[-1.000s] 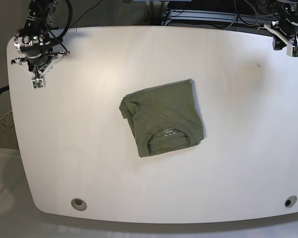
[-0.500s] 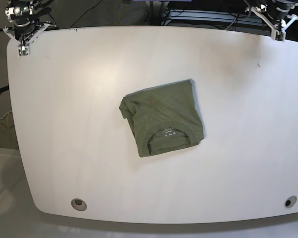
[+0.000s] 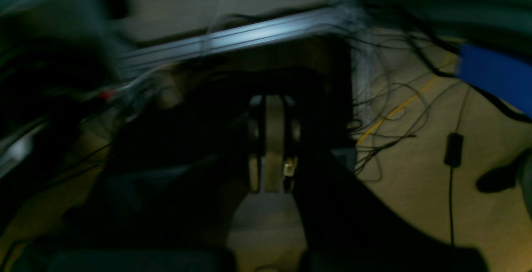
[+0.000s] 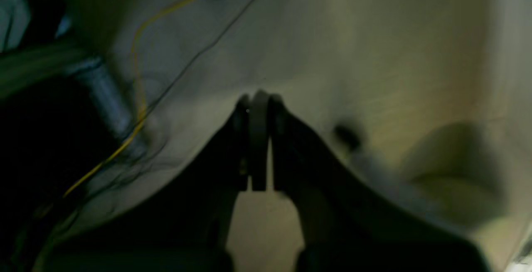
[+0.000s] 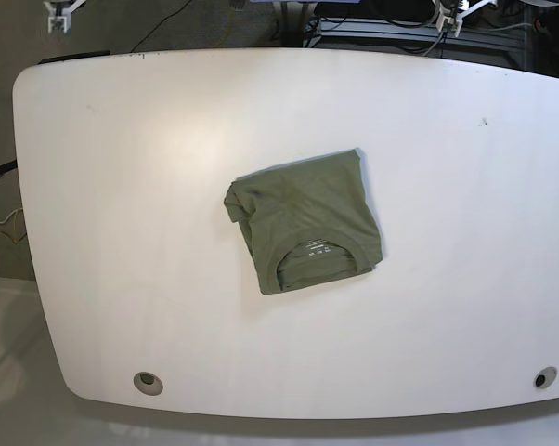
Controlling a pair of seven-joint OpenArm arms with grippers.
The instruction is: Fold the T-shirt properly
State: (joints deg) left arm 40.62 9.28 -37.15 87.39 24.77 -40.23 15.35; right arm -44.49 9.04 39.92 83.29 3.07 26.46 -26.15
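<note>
Left wrist view: the left end effector [image 3: 274, 139] is clenched with nothing between its pads. It hangs over floor strewn with cables [image 3: 399, 114], beside an aluminium rail [image 3: 249, 35]. The picture is dark and smeared; neither desk nor garment shows here.

Right wrist view: the right end effector [image 4: 257, 139] is likewise clenched and empty, above pale floor crossed by a yellow cable [image 4: 137, 77]. No cloth is visible.

Base view: the T-shirt [image 5: 305, 221] lies near the middle of the white desk [image 5: 122, 232] as a compact folded packet, collar and inside label facing up at its near edge. Both end effectors sit at the top edge of the frame, well apart from the garment.

Risks, as a judgement: the packet is skewed, and a bunched lump of cloth sticks out at its left corner. That lump could spring loose and open the fold. The fold appears essentially complete, though untidy at that corner. Any return pass with clenched pads could drag the packet.

Containers: none in view; nothing to report.
</note>
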